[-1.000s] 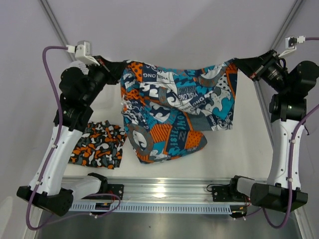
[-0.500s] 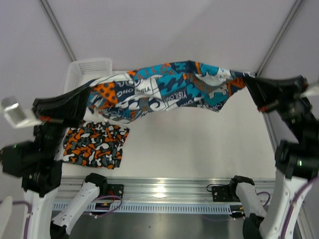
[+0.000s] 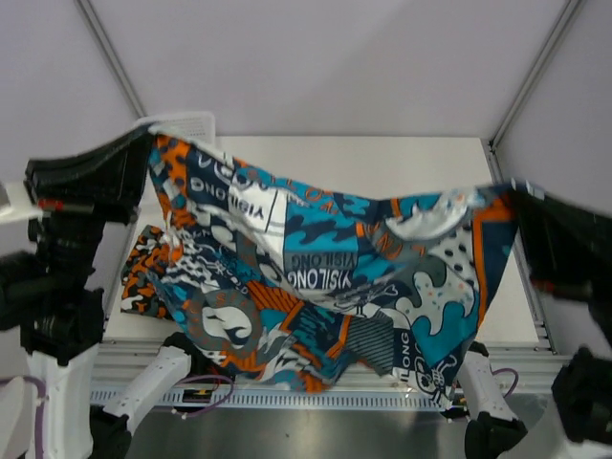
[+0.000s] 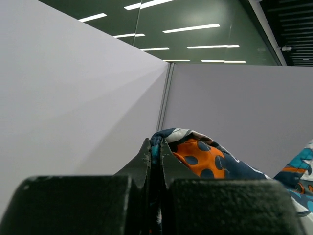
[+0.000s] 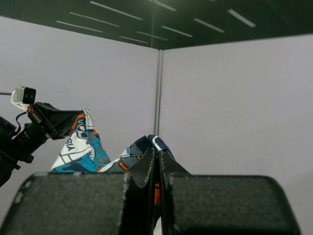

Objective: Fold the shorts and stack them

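Note:
The teal-blue, orange and white graphic shorts (image 3: pixel 325 277) hang spread out high in the air, close to the top camera, stretched between both grippers. My left gripper (image 3: pixel 143 153) is shut on their left corner, seen in the left wrist view (image 4: pixel 156 147). My right gripper (image 3: pixel 512 201) is shut on their right corner, seen in the right wrist view (image 5: pixel 156 156). The orange-black-grey-white camouflage shorts (image 3: pixel 143 273) lie folded on the table at the left, mostly hidden behind the hanging cloth.
A white mesh basket (image 3: pixel 191 124) stands at the table's back left corner, partly hidden by my left arm. The white table (image 3: pixel 382 163) shows behind the cloth. Grey enclosure walls rise around it.
Both grippers have risen and come toward the camera with the graphic shorts, which now hang open as a wide sheet over the table's front, covering most of the camouflage shorts.

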{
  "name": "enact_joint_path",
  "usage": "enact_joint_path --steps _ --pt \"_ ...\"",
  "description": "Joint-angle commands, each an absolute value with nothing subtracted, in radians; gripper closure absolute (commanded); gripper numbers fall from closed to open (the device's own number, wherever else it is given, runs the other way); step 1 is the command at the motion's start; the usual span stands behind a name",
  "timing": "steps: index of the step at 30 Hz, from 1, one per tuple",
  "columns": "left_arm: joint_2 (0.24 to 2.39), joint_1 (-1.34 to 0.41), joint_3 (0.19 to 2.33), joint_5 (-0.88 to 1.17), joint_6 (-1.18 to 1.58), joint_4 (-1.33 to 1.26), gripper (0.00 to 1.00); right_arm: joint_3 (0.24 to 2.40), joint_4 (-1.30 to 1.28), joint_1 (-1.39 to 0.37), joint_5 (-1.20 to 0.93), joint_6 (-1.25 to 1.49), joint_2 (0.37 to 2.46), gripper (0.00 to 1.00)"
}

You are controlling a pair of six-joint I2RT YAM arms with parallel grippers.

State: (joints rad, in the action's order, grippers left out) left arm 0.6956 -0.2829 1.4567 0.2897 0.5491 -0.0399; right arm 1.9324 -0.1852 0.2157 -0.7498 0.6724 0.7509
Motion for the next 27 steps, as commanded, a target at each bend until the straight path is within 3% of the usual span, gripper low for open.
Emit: enact_joint_path --steps 1,5,12,17,21,27 --pt "0.917 -0.276 1.562 0.297 0.555 0.095 1.0 1.921 -0.358 0.224 -0.796 0.738 1.038 1.0" --pt "1.006 -0.278 1.371 0.282 0.557 0.005 1.0 1.546 -0.252 0.224 -0.801 0.788 1.071 1.0" --pt "1.026 -0.279 0.87 0.275 0.581 -0.329 1.0 0.94 -0.058 0.242 -0.735 0.822 0.901 1.0" --pt "1.069 -0.285 0.589 0.203 0.586 -0.615 1.0 0.677 0.075 0.25 -0.597 0.831 0.787 1.0" --pt "1.213 -0.287 0.583 0.179 0.56 -0.701 1.0 0.624 0.184 0.253 -0.591 0.807 0.886 1.0" --pt "1.425 -0.287 0.753 0.193 0.52 -0.681 1.0 0.632 0.327 0.247 -0.566 0.773 1.082 1.0"
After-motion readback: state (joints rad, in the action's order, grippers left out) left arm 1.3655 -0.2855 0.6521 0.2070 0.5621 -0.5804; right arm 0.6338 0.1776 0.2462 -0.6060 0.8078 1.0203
